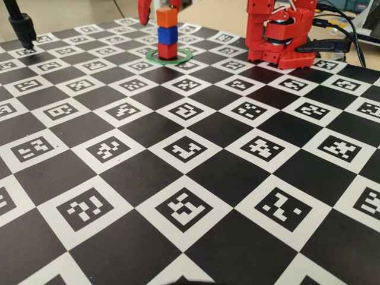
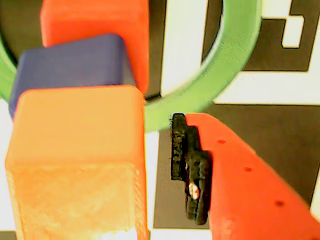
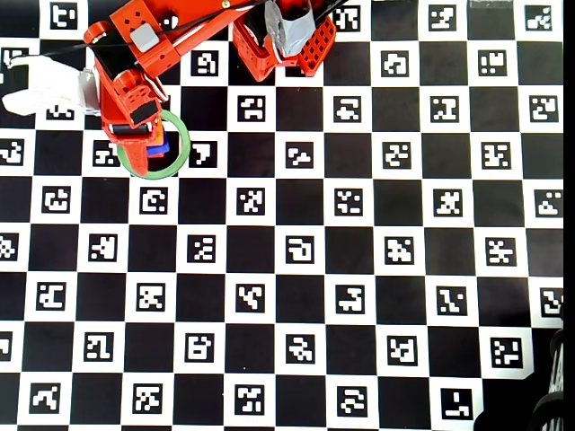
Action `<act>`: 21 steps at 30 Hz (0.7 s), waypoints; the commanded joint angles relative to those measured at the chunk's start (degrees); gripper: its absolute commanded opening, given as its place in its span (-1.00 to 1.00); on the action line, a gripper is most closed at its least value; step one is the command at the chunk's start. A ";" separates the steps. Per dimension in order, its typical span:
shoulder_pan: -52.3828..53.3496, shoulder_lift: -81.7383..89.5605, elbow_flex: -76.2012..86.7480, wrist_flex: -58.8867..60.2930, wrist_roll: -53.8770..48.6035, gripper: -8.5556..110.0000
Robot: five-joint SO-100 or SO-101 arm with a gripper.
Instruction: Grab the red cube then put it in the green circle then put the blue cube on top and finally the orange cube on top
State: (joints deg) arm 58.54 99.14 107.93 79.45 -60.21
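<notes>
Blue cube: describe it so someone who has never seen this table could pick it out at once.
On the black-and-white marker board, find the green circle at the far edge, left of the red arm base in the fixed view. A three-cube tower stands inside it. The blue cube is the middle one, resting on the red cube with the orange cube on top.

One red cube [image 1: 167,51], one blue cube [image 1: 167,35], one orange cube [image 1: 167,17], one green circle [image 1: 184,57], one checkered board [image 1: 196,178]
</notes>
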 commanded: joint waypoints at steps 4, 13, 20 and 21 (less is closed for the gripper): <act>0.88 3.25 -8.09 4.57 0.53 -0.15; 0.97 3.69 -20.13 12.92 2.29 -0.16; -1.85 2.99 -25.58 19.42 7.12 -0.24; -2.46 2.81 -25.93 20.04 7.82 -0.25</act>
State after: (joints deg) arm 57.83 99.14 87.36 97.56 -54.32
